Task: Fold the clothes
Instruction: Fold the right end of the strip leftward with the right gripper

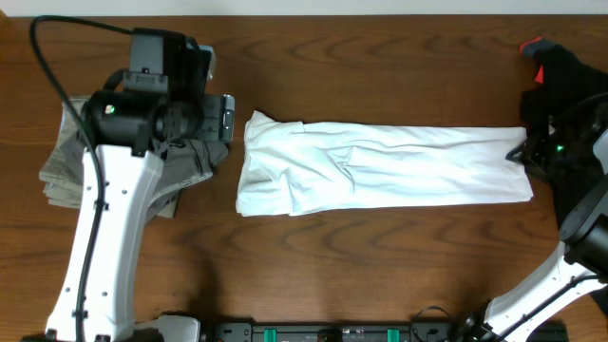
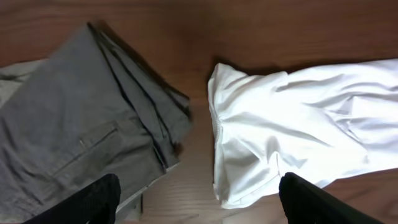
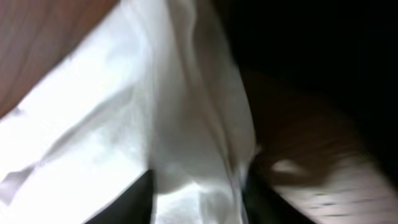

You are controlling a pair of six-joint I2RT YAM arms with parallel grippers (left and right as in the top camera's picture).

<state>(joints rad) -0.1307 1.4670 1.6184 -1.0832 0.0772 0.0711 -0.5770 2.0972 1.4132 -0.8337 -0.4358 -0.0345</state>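
The white T-shirt (image 1: 380, 166) lies as a long folded strip across the table's middle; it also shows in the left wrist view (image 2: 298, 118) and fills the right wrist view (image 3: 93, 143). Folded grey-khaki trousers (image 1: 62, 176) (image 2: 74, 124) rest at the left, partly under my left arm. My left gripper (image 1: 226, 119) (image 2: 205, 211) hangs open above the bare wood between trousers and shirt, holding nothing. At the strip's right end, my right gripper (image 1: 522, 152) (image 3: 199, 202) is closing on a bunched fold of the white fabric between its dark fingers (image 3: 134, 199); that view is blurred.
A dark bulk with a red tip (image 1: 556, 62) sits at the far right beside the right arm; what it is I cannot tell. Brown wooden tabletop (image 1: 380, 266) runs in front of the shirt. The arm bases stand along the near edge.
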